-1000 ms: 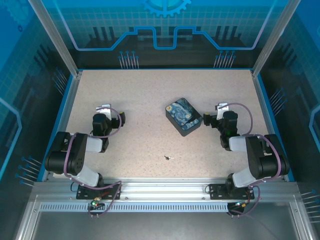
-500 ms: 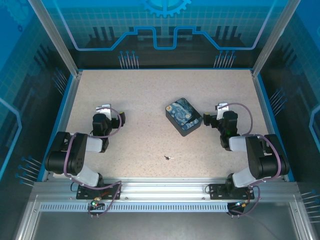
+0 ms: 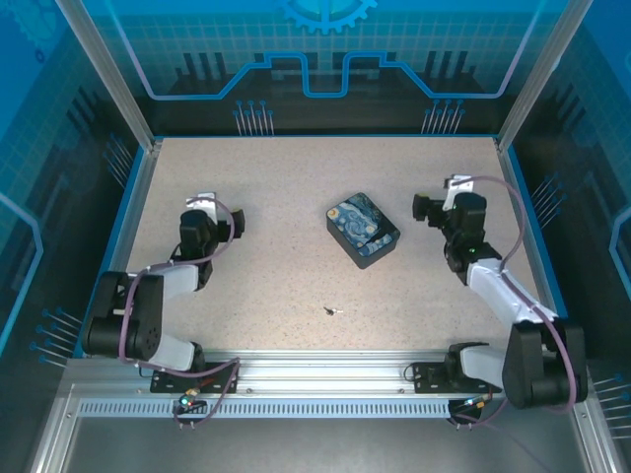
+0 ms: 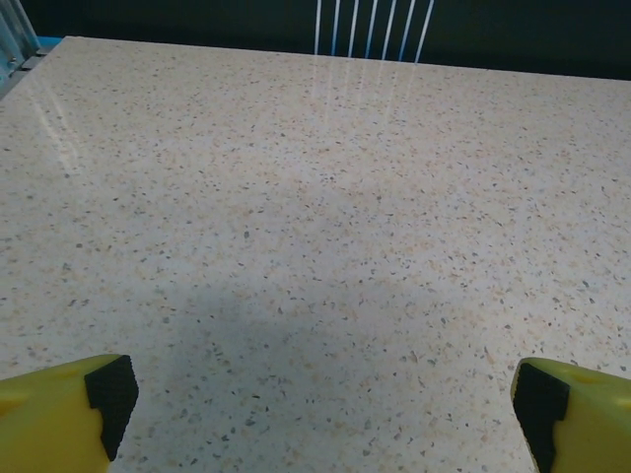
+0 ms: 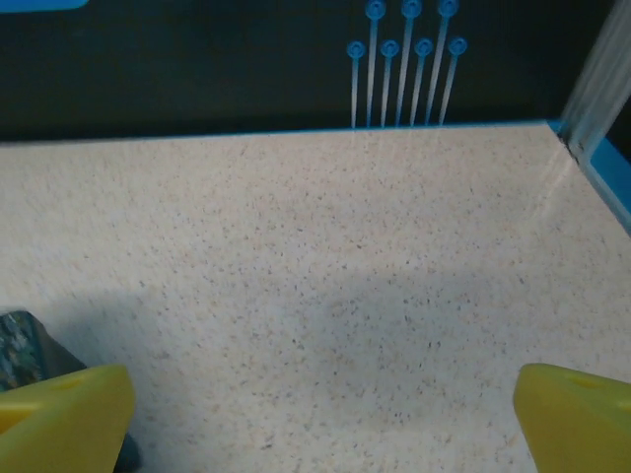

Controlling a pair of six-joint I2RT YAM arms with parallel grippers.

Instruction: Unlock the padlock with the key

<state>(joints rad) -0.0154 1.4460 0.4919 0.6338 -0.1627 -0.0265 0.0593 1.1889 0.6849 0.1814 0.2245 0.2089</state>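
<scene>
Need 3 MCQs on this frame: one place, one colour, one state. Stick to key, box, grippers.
1. Where does the key lie relative to the box? A on top of it; B on the table, nearer the arm bases; C behind it.
2. Fingers of the right gripper, colour? A red; B white; C yellow.
3. The left gripper is: A open, empty; B shut on the key; C shut on the box.
Answers: B, top view shows it alone on the table; C, yellow in the right wrist view; A, its fingers stand far apart over bare table.

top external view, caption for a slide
Painted box on the speckled table, tiny key lying apart from it.
</scene>
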